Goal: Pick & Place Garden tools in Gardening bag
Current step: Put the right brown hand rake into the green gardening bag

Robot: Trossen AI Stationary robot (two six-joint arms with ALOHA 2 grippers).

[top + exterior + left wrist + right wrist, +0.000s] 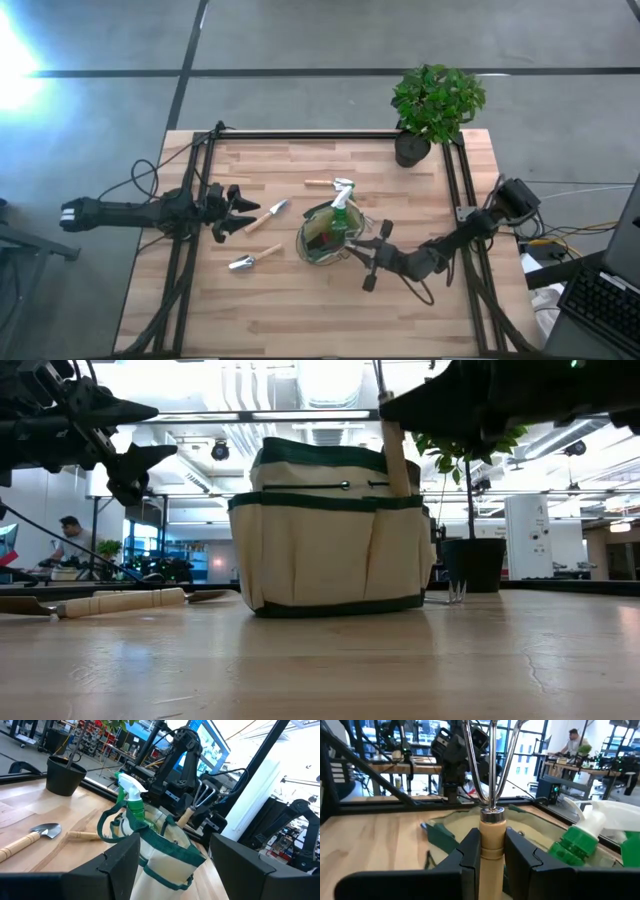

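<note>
Your gardening bag sits approx. mid-table, upright, beige w/ dark green trim in the low view. A green-and-white spray bottle stands in it at the 12 o'clock rim.

Right gripper is at the bag's 3 o'clock edge, clenched on the wooden handle of a hand fork; its silver tines point up, handle running down toward the bag's open mouth. In the low view the same handle shows upright against the bag's right side.

Going outward, you've got four tools on the wood: a trowel at the bag's 9 o'clock, near but not touching; a second trowel at approx. 8 o'clock, a bit farther out; a wooden-handled tool at 12 o'clock, just beyond the spray bottle, head type unclear; another hand fork at approx. 2 o'clock.

Left gripper hovers off the table at the bag's 9 o'clock, just beside the first trowel's handle end, fingers released, grasping nothing.

Potted plant stands at the table's far edge, approx. 1 o'clock from the bag, well apart. A person is in the room beyond the table.
</note>
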